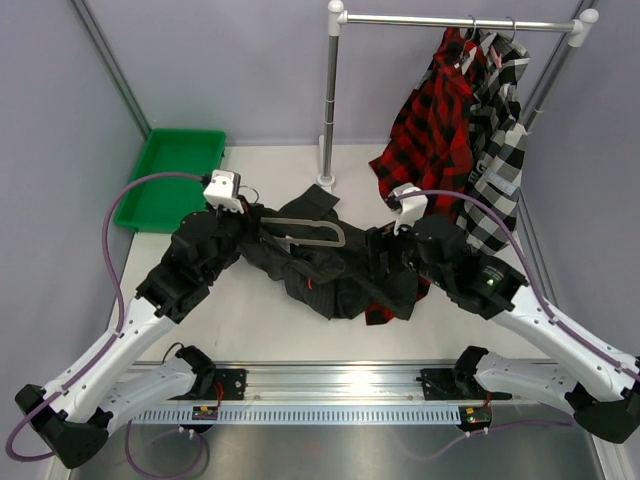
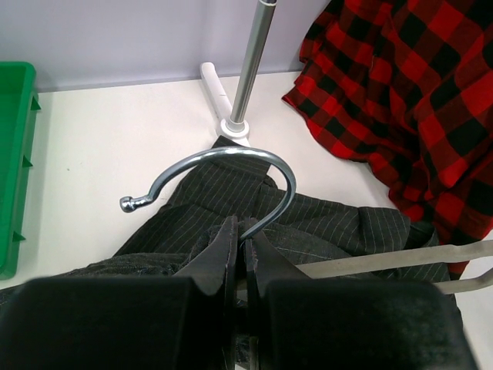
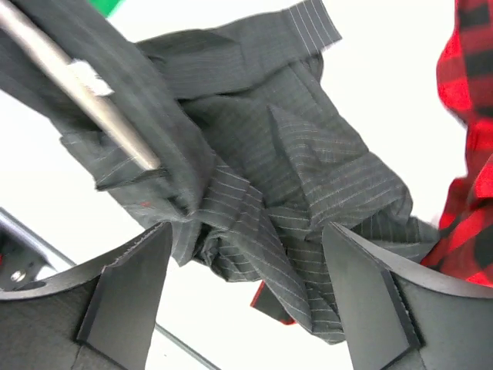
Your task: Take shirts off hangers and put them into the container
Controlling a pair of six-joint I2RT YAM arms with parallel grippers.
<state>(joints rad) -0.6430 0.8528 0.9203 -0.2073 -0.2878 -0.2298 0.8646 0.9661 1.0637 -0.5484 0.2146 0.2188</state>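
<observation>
The left fingers pinch the stem of the hanger hook. The right fingers stand spread above the charcoal pinstriped shirt, which lies crumpled on the tabletop, apart from the green container.

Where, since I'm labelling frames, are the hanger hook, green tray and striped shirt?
hanger hook (image 2: 231,153), left wrist view, top of its curve
green tray (image 1: 170,180), top view, bare floor
striped shirt (image 3: 308,169), right wrist view, crumpled middle
</observation>
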